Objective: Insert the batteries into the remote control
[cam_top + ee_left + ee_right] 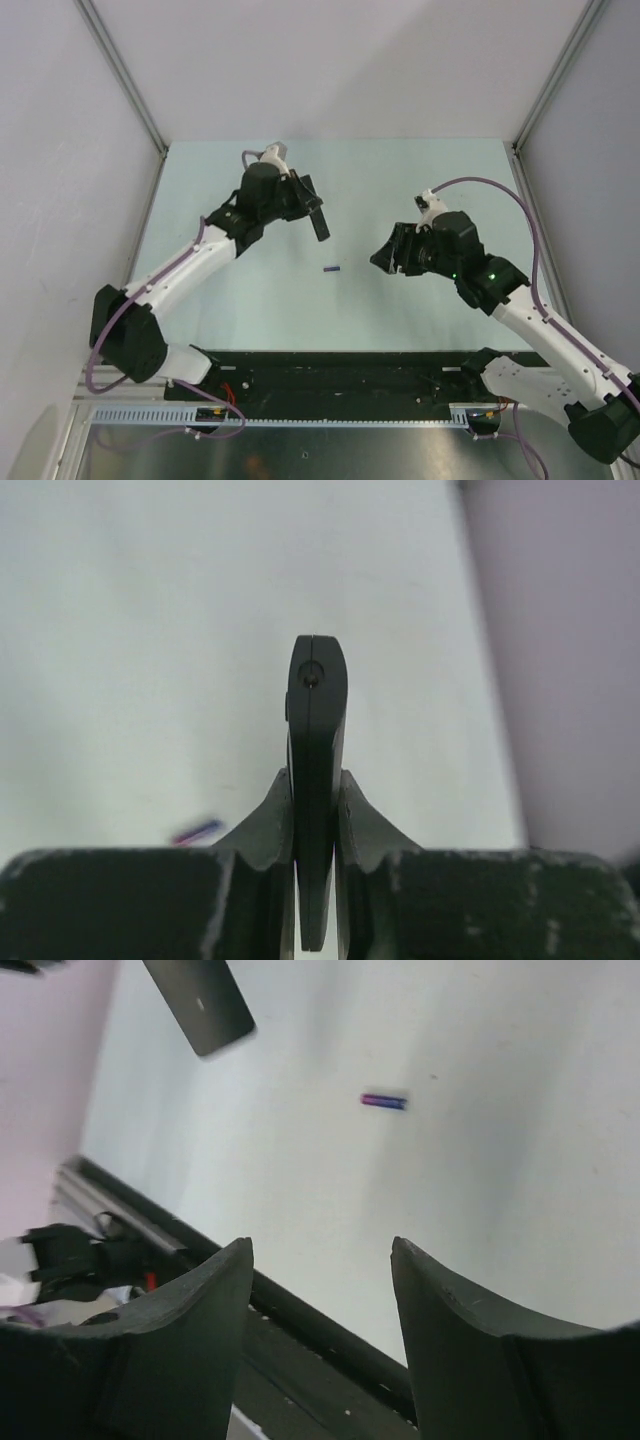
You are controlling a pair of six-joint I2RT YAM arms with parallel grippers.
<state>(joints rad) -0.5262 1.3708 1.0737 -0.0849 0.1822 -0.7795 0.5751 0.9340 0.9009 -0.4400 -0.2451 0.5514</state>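
**A:** Starting at the near side, what lies on the worktop (430, 180)?

**B:** One blue-purple battery (331, 268), flat on the bare surface between the two arms and touching neither. No other batteries show in any view.

**A:** And the right pincer (384, 258)?

**B:** Near the battery, on its right, raised off the surface. Its wrist view shows the two fingers (190, 1320) standing well apart with nothing between them. The battery lies ahead of them, so I'd judge the pincer is placed to come down for it.

**A:** Farther back?

**B:** The left pincer (308, 203) is clamped tight on the remote control (320, 222). It pinches the slim black bar across its thin sides near one end, so most of the bar sticks out free, above the worktop.

**A:** Why hold it up like that?

**B:** My guess is that it steadies the remote in the air and presents it toward the other arm, so a battery can be brought to it. Gripping one end leaves the rest open to reach.

**A:** Is the battery bay exposed?

**B:** I cannot tell. The left wrist view looks along the bar's narrow edge, and the view from above is too small to show a cover or slot.

**A:** What does the next move call for?

**B:** A careful pick. The battery is tiny and round, and would likely roll if one finger nudged it first.
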